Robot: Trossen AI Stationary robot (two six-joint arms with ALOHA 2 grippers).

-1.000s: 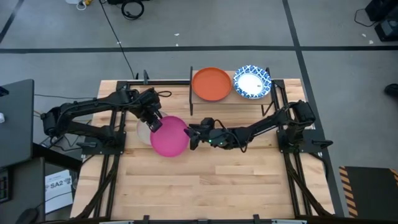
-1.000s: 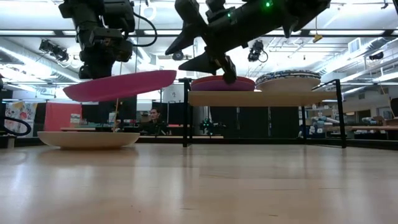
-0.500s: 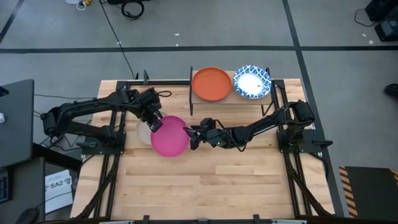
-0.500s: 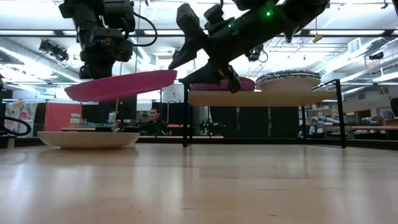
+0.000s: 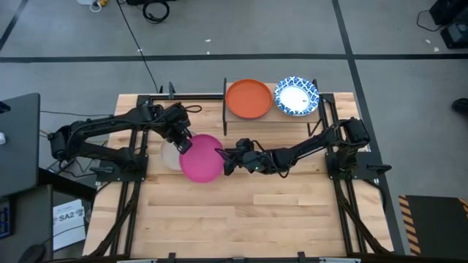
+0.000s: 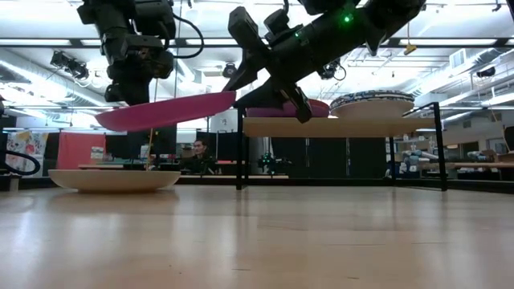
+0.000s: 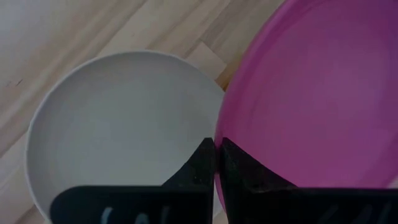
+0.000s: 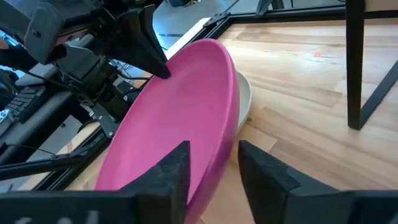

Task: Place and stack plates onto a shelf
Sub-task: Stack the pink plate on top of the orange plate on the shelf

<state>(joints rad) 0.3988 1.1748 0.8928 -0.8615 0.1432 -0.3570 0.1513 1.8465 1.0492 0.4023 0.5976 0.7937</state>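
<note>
left pincer (image 5: 180, 141): clamped on the magenta plate's (image 5: 201, 157) rim, held above the bench (image 5: 241, 212)
right pincer (image 5: 226, 158): apart, straddling the opposite rim
tip: imo close fully before left lets go, keep it level
shelf (image 5: 272, 114): orange plate (image 5: 248, 98), blue one (image 5: 296, 96) beside it

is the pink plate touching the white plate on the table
Apart. The low view shows the pink plate held in the air by the left gripper, with clear room background between it and the white plate lying on the table below.
</note>
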